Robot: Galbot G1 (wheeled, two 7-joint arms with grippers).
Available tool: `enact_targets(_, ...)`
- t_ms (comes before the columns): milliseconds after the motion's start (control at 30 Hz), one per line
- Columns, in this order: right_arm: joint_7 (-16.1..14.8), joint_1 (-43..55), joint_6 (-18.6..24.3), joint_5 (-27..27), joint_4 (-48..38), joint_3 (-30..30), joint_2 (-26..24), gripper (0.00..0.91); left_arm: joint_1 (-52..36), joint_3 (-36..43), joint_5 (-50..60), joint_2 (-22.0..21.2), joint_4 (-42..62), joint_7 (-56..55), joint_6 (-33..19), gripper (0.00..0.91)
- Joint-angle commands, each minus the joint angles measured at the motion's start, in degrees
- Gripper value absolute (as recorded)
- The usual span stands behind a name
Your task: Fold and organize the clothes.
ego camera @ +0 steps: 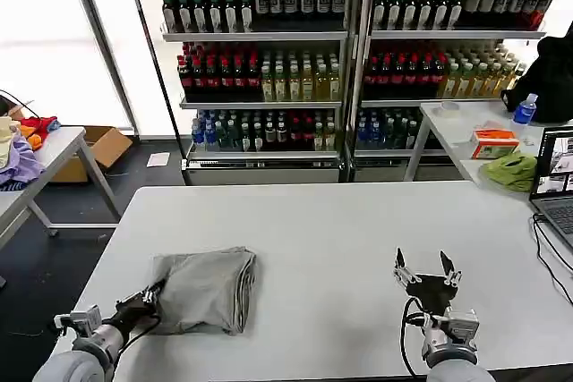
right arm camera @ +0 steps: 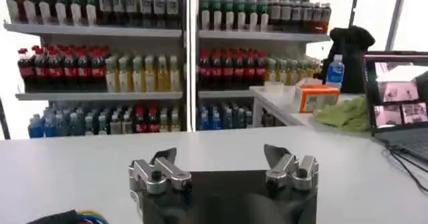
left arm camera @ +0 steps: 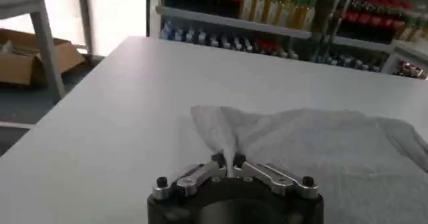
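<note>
A: Head view first, from the left. Our left gripper (ego camera: pixel 154 293) sits at the middle of the left edge of the folded grey T-shirt (ego camera: pixel 206 289), low on the white counter (ego camera: pixel 340 230).

B: And in the left wrist view we see its fingers pinched together on a raised fold of that cloth, so we have hold of the T-shirt's edge.

A: We'd judge the folding largely done: the T-shirt lies as a compact bundle, though its edges look a bit rumpled. What's left seems to be squaring it up or placing it.

B: Moving right, our right gripper (ego camera: pixel 427 276) hovers over bare counter, jaws spread wide, holding nothing, well apart from the T-shirt.

A: For room, the bundle is near the counter's left and near edges; we have broad open surface toward the middle and far side.
</note>
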Motion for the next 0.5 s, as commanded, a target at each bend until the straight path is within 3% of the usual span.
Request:
enact_targets(33, 0.05, 0.66, -0.04, 0.17, -0.20, -0.38, -0.17, 0.907, 1.14, -12.81, -3.71, 5.51, 1.43, 0.52, 0.31, 0.000)
enact_targets(333, 0.03, 2.63, -0.03, 0.60, -1.31, -2.13, -0.50, 0.907, 4.19, -28.88, -4.62, 17.76, 6.39, 2.82, 0.16, 0.000)
enact_targets(500, 0.07, 3.03, -0.12, 0.53, -1.64, -2.77, -0.39, 0.907, 3.92, -28.12, -2.03, 17.63, -0.01, 3.01, 0.50, 0.000)
